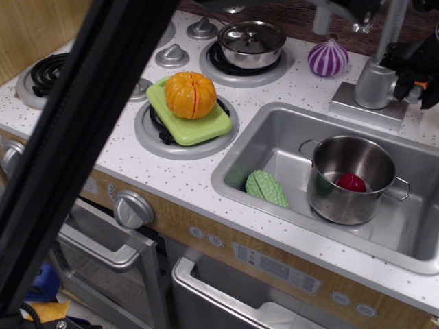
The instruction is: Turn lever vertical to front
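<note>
The silver faucet body [374, 82] stands on its square plate [363, 110] behind the sink, with the thin spout pipe [392, 24] rising from it. The lever [410, 91] projects to the right of the body, and only a small silver bit of it shows. My gripper [416, 77] is at the lever, and its black fingers [405, 58] sit over and around the stub. An orange spot shows between them. The fingers hide the contact, so I cannot tell whether they are clamped on the lever.
My black arm [82, 116] crosses the left foreground. The sink [274, 147] holds a steel pot [351, 179] with a red ball [351, 182] and a green vegetable [267, 188]. A purple onion [328, 57], a lidded pot [251, 40], and an orange on a green board [191, 96] are on the stove side.
</note>
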Robot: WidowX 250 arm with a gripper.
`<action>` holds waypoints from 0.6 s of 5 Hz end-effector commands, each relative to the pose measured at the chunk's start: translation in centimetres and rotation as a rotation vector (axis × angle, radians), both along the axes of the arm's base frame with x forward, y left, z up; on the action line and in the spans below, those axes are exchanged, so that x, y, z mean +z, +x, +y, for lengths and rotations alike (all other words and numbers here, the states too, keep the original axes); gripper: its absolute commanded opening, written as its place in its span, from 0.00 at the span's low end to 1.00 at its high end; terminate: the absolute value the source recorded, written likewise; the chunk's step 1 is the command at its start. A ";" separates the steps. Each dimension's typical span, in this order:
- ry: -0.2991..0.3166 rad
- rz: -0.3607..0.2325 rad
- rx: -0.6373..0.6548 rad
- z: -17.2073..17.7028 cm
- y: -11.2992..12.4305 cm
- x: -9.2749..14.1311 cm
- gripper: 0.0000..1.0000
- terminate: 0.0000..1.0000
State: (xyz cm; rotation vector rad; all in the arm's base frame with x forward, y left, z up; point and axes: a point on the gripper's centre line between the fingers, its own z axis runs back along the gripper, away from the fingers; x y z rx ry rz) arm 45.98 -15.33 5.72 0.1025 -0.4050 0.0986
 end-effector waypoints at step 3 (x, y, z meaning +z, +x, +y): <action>-0.097 0.003 -0.029 0.5 0.2 1.7 0.00 1.00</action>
